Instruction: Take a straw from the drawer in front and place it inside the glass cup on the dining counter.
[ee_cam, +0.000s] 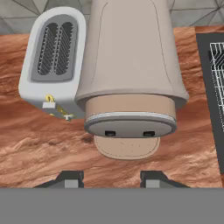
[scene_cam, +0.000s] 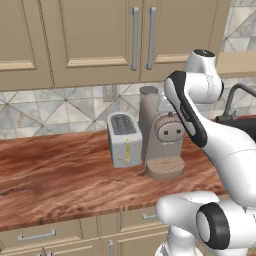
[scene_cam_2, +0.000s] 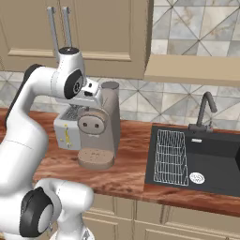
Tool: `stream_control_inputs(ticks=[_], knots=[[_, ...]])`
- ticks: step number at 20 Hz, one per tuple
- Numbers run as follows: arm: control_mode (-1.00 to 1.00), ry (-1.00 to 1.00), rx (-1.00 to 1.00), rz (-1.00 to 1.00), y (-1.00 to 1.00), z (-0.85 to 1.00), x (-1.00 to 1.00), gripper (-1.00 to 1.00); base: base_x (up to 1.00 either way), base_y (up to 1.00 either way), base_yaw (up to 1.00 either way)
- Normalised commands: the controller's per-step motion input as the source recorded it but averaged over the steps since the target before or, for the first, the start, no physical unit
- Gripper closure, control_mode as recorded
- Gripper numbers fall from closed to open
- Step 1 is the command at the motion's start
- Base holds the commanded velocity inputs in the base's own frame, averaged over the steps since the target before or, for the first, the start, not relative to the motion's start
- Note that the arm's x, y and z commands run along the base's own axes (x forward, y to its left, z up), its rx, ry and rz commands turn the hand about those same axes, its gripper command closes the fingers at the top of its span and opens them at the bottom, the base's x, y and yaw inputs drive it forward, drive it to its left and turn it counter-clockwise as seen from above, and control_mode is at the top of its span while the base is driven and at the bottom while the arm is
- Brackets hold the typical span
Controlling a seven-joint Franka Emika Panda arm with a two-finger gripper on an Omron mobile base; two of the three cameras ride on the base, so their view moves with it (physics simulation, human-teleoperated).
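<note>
Standing on the worktop point(scene_cam: 60, 170): one toaster point(scene_cam: 123, 139), one coffee machine point(scene_cam: 159, 135)

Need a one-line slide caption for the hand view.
Gripper, jaws apart and empty, looks down on the beige coffee machine and white toaster on the wood worktop beside the sink.
</note>
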Motion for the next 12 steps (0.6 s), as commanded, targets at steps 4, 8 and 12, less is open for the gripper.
stream_control_inputs(ticks=[4, 8, 12], knots=[[1.0, 0.0, 0.0, 0.0, 0.0, 0.0, 0.0, -1.0, -0.34, 0.0, 0.0], [1.0, 0.0, 0.0, 0.0, 0.0, 0.0, 0.0, -1.0, -0.81, -0.27, 0.01], [1.0, 0.0, 0.0, 0.0, 0.0, 0.0, 0.0, -1.0, -0.43, -0.46, 0.11]])
